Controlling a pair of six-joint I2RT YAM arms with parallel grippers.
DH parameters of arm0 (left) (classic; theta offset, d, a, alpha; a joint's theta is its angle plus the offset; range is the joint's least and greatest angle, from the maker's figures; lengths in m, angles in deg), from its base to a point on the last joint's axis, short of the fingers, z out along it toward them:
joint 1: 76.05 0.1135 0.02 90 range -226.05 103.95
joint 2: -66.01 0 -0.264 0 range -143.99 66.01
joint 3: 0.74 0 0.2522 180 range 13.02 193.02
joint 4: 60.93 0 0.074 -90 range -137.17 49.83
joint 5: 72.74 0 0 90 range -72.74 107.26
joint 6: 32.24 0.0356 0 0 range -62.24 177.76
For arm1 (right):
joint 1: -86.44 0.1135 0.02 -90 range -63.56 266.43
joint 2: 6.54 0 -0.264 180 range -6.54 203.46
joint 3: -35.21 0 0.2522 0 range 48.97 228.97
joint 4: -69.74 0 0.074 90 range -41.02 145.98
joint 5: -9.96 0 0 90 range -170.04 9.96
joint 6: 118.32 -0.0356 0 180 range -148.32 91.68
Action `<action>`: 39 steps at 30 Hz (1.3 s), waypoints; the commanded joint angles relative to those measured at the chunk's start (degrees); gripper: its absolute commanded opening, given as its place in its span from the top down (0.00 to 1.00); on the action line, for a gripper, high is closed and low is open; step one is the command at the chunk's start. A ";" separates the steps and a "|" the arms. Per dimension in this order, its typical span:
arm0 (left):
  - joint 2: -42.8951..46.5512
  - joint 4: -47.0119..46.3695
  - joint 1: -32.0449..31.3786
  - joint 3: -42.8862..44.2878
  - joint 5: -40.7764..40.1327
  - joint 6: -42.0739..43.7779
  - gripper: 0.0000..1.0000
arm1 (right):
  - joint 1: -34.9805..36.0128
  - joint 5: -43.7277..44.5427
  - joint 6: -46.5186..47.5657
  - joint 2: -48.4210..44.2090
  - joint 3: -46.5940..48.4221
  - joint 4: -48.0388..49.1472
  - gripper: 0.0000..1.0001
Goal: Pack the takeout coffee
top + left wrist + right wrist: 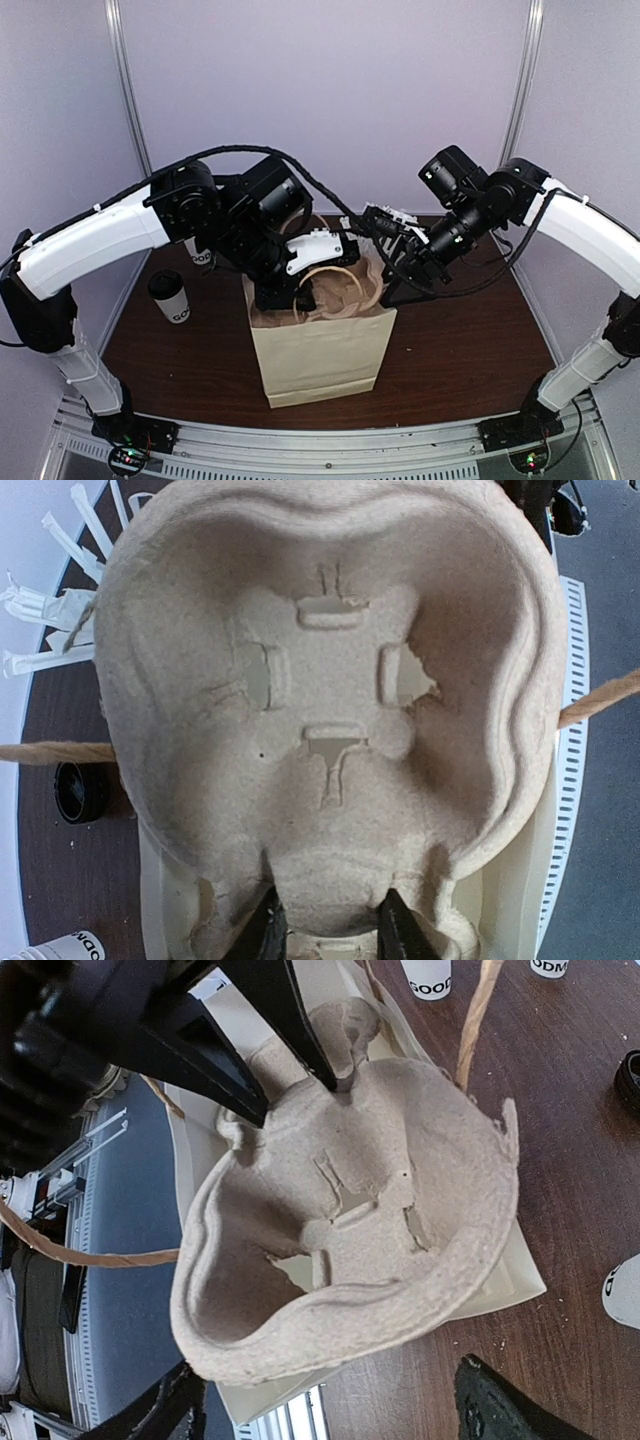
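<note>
1. Two arms meet over a brown paper bag point(320, 355) standing mid-table in the top external view. The left gripper point(300, 298) is clamped on the middle ridge of a pulp cup carrier point(350, 285) that sits in the bag's mouth. The right gripper point(390, 280) hangs just beside the carrier's right side, its fingers spread. The takeout coffee point(168, 297) stands upright on the table point(470, 340), left of the bag and apart from it, with its black lid on. A lettered white cup point(202, 258) shows just beyond it, partly hidden by the left arm.

2. Nearly all of the left wrist view is filled by the pulp cup carrier point(330, 680). The left gripper point(330, 935) pinches its middle ridge at the bottom of the view, both black fingers pressed against the pulp. A twine handle point(50, 750) crosses at each side. White straws point(45, 605) lie at the upper left. I cannot tell whether the coffee shows here.

3. From the right wrist, the carrier point(400, 1160) tilts over the bag point(500, 1270). The left gripper point(292, 1100) nips its middle ridge. The right gripper point(330, 1410) stands wide apart below the rim, holding nothing. Two lettered cups point(430, 975) are cut off at the top, so I cannot tell if either is the coffee.
</note>
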 commanded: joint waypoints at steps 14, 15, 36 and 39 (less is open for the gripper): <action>3.25 -4.45 -0.23 -3.11 -3.28 -3.76 0.92 | 0.24 13.88 -6.43 1.64 -1.75 3.46 0.28; 3.27 -3.94 -0.23 -3.15 -3.31 -4.10 0.92 | 0.18 15.18 -7.39 1.44 -1.75 3.65 0.30; -3.54 8.31 -0.23 1.48 -2.46 -7.09 0.97 | -0.88 20.32 -9.90 -0.55 0.30 3.83 0.47; -5.09 9.37 -0.23 2.71 -2.24 -6.96 0.97 | -0.94 15.03 -8.58 -1.30 0.21 3.94 0.47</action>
